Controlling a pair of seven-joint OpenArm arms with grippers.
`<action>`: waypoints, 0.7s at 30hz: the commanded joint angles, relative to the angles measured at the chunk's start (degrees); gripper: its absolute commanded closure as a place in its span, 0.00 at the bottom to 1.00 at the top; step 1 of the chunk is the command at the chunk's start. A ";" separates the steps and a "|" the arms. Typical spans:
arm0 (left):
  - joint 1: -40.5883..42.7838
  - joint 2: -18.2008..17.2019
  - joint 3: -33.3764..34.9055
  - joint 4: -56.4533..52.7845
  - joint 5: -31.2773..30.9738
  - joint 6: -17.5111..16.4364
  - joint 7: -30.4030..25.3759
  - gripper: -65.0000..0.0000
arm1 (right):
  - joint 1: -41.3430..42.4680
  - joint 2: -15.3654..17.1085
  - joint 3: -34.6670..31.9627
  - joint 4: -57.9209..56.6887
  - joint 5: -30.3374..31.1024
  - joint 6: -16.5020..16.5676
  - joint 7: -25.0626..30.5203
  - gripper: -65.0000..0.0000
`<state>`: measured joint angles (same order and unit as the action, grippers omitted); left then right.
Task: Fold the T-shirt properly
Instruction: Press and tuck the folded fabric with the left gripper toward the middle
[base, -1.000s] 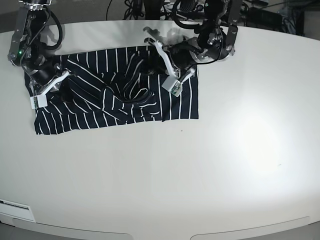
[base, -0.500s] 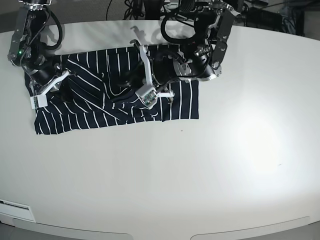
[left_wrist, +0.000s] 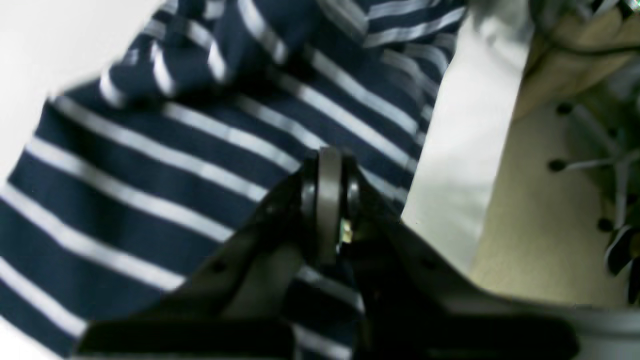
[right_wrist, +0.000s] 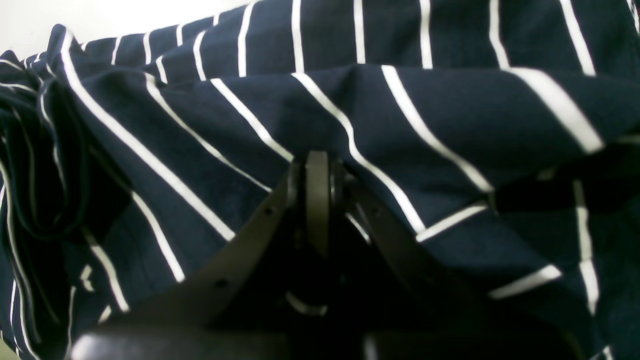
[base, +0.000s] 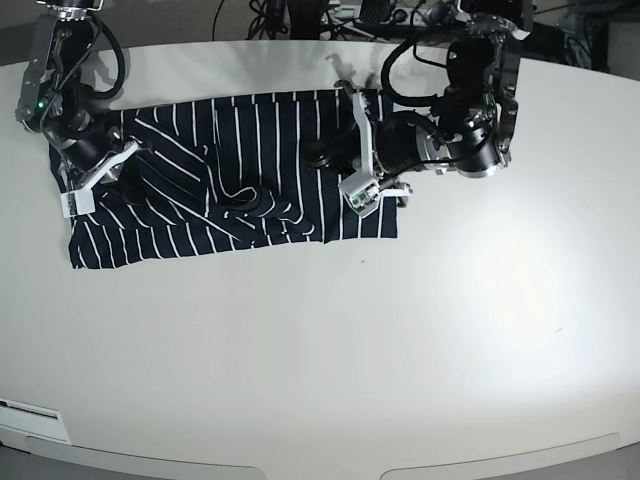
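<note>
While the T-shirt (base: 230, 190) lies rumpled, left fingers (left_wrist: 327, 200) clenched above it, right fingers (right_wrist: 317, 200) shut above its fabric

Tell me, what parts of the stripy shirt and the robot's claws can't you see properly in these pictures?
- Left wrist view: the T-shirt is smeared by blur, and the picture's edges cut it off.
- Left gripper: its own dark body hides whether cloth is pinched.
- Right wrist view: the right gripper covers the fabric beneath it; a pinch cannot be told.
- Base view: folds bunch mid-shirt, hiding lower layers; the neck label is not visible.
</note>
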<state>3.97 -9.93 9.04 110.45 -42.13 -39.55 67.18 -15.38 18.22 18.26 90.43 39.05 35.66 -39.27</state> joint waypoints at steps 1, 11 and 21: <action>-0.81 -0.44 0.04 0.79 -0.22 -0.45 -1.27 1.00 | -0.20 0.55 0.00 0.31 -1.51 0.09 -2.60 1.00; -2.75 -1.01 6.32 -9.86 12.87 -0.45 -12.33 1.00 | -0.15 0.55 0.00 0.31 -1.46 0.09 -2.60 1.00; -11.47 2.67 14.29 -16.83 18.32 1.90 -19.10 1.00 | -0.17 0.55 0.00 0.31 -1.51 0.09 -2.62 1.00</action>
<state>-6.46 -7.55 23.40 92.79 -23.46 -37.91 49.23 -15.35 18.24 18.26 90.43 39.05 35.66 -39.40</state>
